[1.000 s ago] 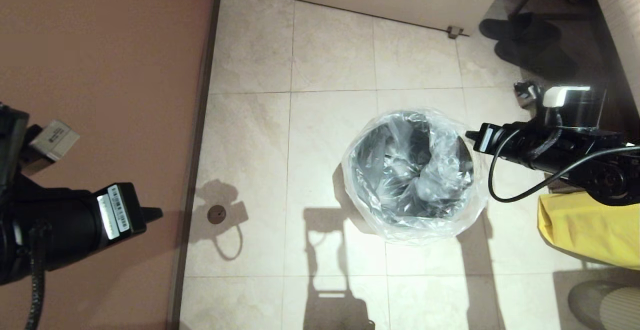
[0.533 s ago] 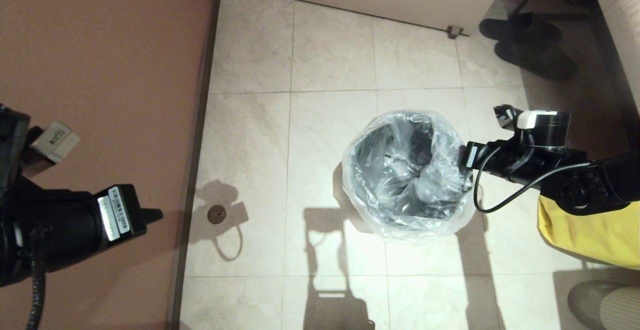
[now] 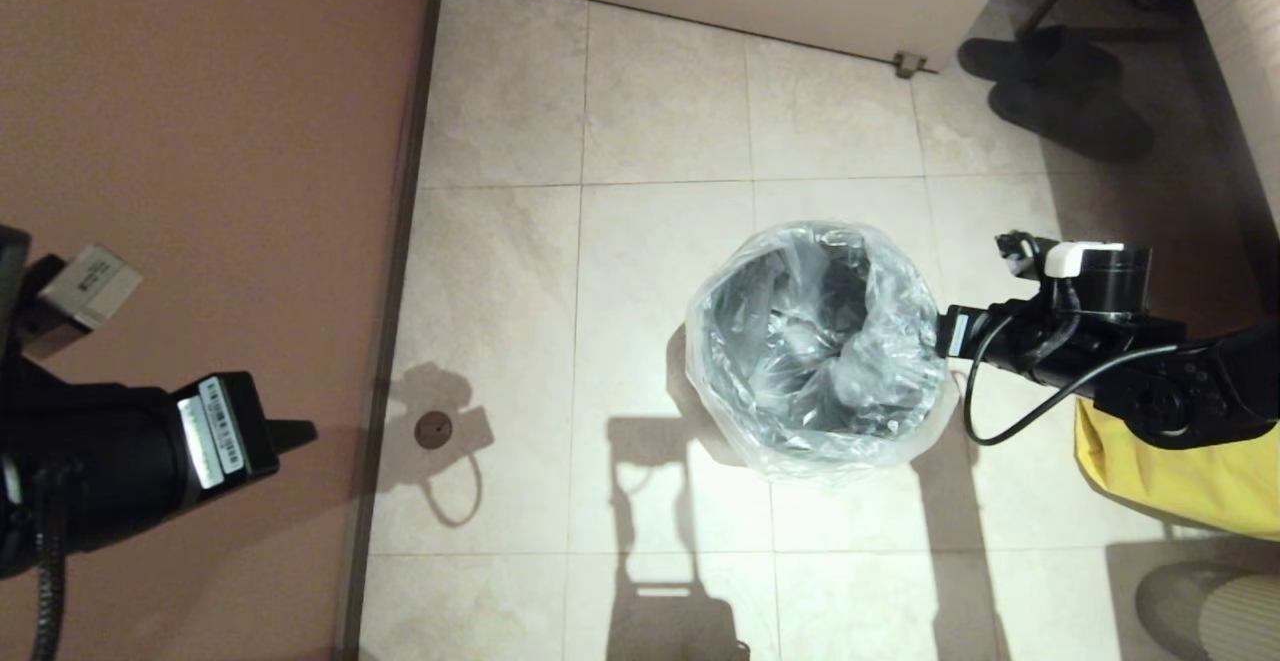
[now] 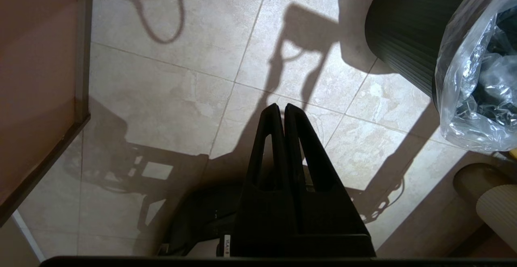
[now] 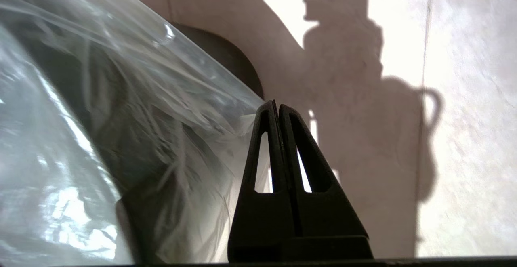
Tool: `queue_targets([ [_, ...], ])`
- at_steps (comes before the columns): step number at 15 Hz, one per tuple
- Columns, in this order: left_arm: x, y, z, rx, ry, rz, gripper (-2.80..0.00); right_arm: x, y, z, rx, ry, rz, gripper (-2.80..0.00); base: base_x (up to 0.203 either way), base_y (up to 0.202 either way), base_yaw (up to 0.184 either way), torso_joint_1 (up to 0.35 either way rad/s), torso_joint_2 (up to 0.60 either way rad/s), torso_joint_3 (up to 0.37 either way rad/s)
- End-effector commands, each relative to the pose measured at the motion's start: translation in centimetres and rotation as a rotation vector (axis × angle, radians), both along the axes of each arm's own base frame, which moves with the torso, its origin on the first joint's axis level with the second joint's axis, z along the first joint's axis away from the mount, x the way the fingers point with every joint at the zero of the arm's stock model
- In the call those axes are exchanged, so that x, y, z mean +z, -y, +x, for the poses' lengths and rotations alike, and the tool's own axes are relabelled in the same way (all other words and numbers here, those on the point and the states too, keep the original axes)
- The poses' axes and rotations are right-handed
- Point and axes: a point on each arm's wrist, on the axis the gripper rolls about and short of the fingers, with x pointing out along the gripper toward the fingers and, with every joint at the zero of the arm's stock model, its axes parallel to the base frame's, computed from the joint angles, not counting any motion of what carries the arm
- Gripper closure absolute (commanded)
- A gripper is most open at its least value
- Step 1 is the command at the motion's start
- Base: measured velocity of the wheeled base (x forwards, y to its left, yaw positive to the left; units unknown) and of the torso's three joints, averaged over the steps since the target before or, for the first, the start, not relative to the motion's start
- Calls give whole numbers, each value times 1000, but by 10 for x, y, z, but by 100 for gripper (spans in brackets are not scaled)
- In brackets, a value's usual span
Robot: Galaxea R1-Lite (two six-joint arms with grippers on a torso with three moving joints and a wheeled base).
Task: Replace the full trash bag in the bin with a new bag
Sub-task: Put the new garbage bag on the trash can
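White barcode labels on both arms are too small to read. One bin (image 3: 815,341) stands on the floor (image 3: 660,121) mid-scene, one new bag (image 3: 905,281) draped over its rim. The right gripper (image 5: 278,107) – fingers pressed together – touches the bag's right side. The left gripper (image 4: 280,109), also closed, hangs far left.

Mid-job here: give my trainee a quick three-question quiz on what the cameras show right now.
1. True or false: the new bag is draped over the rim of the bin.
2. Which sits beside the bin's right side: (a) left end effector, (b) right end effector?
3. Fill in: on the floor under the right arm lies a ____ bag.

Key: 1 true; 2 b; 3 yellow.
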Motion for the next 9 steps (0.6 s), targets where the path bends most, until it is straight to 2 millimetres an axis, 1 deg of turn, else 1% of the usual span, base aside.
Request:
queue_targets([
  [1,2,-3,-5,5,13,-10,0,17,10,-10,-23,44,6,0,0,0,0,0,0,0],
  [3,-4,-4,-7,4,-1,-3,0,31,20,-23,-45,72,3,0,0,0,0,0,0,0],
  [5,-3,-6,-10,4,9,-9,0,36,24,-37,-52,80,-15,0,0,0,0,0,0,0],
  [7,-2,-7,-12,4,17,-14,0,46,24,-48,-48,100,-16,0,0,0,0,0,0,0],
  [9,0,-7,-13,4,26,-19,0,63,21,-60,-30,107,-9,0,0,0,0,0,0,0],
])
